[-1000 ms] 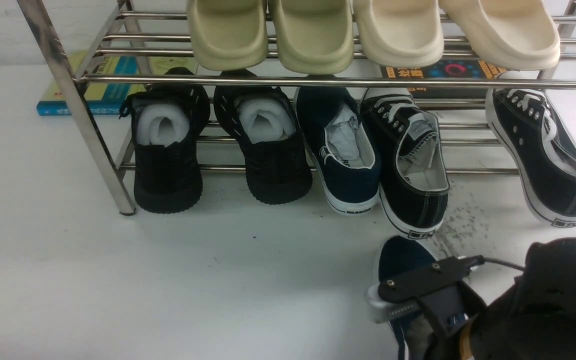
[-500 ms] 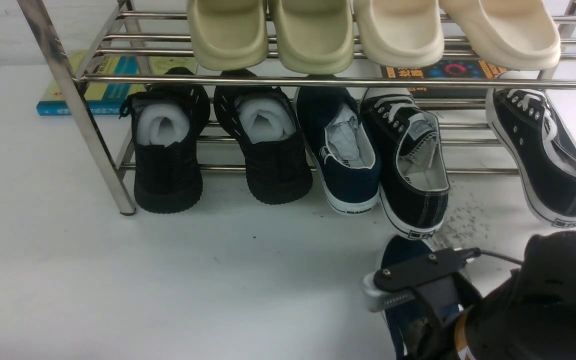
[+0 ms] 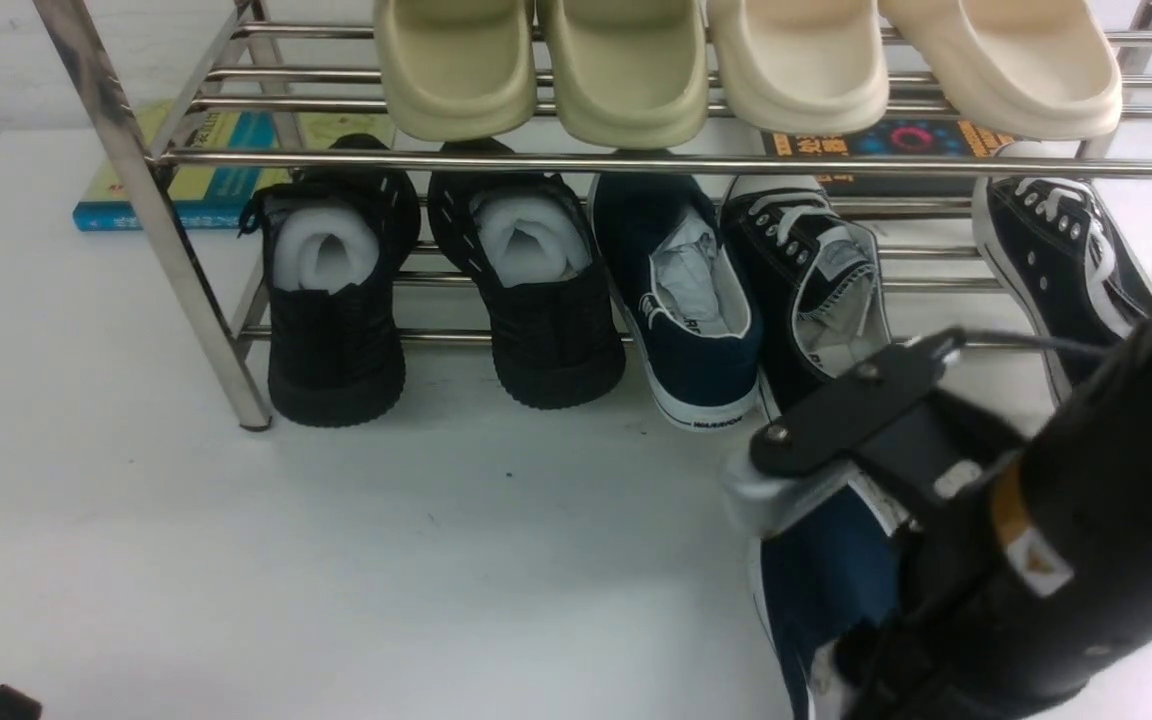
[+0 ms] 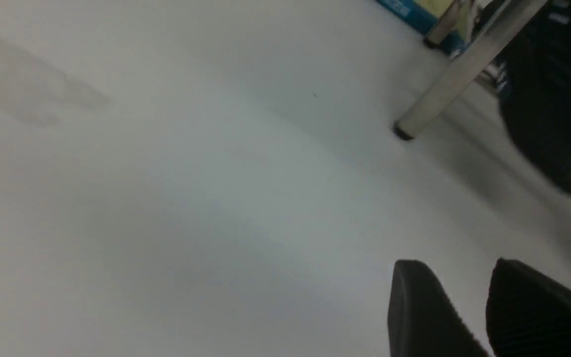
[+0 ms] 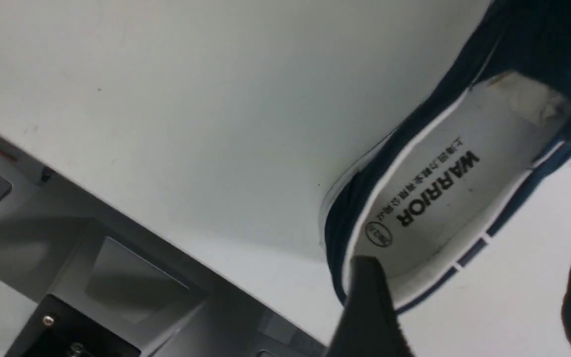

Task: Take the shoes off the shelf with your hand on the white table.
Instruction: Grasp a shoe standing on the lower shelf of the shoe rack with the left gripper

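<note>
Right pincer (image 5: 474, 263) is hanging spread wide over one navy slip-on (image 5: 444, 198), gripping nothing. That shoe is lying on the white table (image 3: 436, 560), near right, off the shelf (image 3: 536, 160). Half done, I judge: the second navy slip-on (image 3: 691, 300) is sitting on the lower tier, centre, holding crumpled paper. Black knit shoes (image 3: 336, 300), carrying white foam, are flanking it left; black lace-up sneakers (image 3: 826, 290) right. Cream slippers (image 3: 626, 70) are occupying the upper tier. Left pincer (image 4: 456, 302) is idling slightly parted, empty.
</note>
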Available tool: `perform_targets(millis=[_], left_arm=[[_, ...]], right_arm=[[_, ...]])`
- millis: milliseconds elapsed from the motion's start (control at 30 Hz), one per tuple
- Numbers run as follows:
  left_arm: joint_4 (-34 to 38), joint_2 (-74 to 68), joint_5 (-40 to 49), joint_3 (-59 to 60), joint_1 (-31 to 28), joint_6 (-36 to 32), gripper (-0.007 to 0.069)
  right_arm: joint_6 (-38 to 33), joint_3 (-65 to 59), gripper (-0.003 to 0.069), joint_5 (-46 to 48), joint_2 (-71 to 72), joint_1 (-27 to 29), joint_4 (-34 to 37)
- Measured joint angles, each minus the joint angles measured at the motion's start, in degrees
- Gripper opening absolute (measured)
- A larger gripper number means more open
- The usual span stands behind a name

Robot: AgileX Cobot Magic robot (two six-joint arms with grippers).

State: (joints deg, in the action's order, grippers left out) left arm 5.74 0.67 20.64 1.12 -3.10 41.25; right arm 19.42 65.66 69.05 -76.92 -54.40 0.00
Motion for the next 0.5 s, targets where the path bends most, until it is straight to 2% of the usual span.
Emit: perform_targets(millis=[33,100,200,233,400,500], left_arm=[[7.2,0.0,-0.1,0.1,0.0,5.0,0.0239],[13.3,0.0,-0.3,0.2,0.0,9.8,0.0239],[16.9,0.0,-0.9,0.2,0.0,13.1,0.0239],[17.1,0.0,-1.2,0.2,0.0,13.5,0.0239],[17.1,0.0,-1.6,0.2,0.0,14.0,0.0239],[17.1,0.0,-1.6,0.2,0.0,14.0,0.0239]], right_arm=[[-0.7,1.2,0.0348,0.8,2.3,0.1,-2.7],[-0.9,2.3,0.0216,1.1,4.7,1.3,-5.4],[-0.9,2.8,0.0034,1.4,7.1,5.0,-8.4],[-0.9,2.8,0.0001,1.6,7.5,6.9,-9.0],[-1.0,2.8,-0.0015,0.3,7.4,16.6,-9.4],[-1.9,2.8,-0.0015,-4.7,6.4,24.6,-9.4]])
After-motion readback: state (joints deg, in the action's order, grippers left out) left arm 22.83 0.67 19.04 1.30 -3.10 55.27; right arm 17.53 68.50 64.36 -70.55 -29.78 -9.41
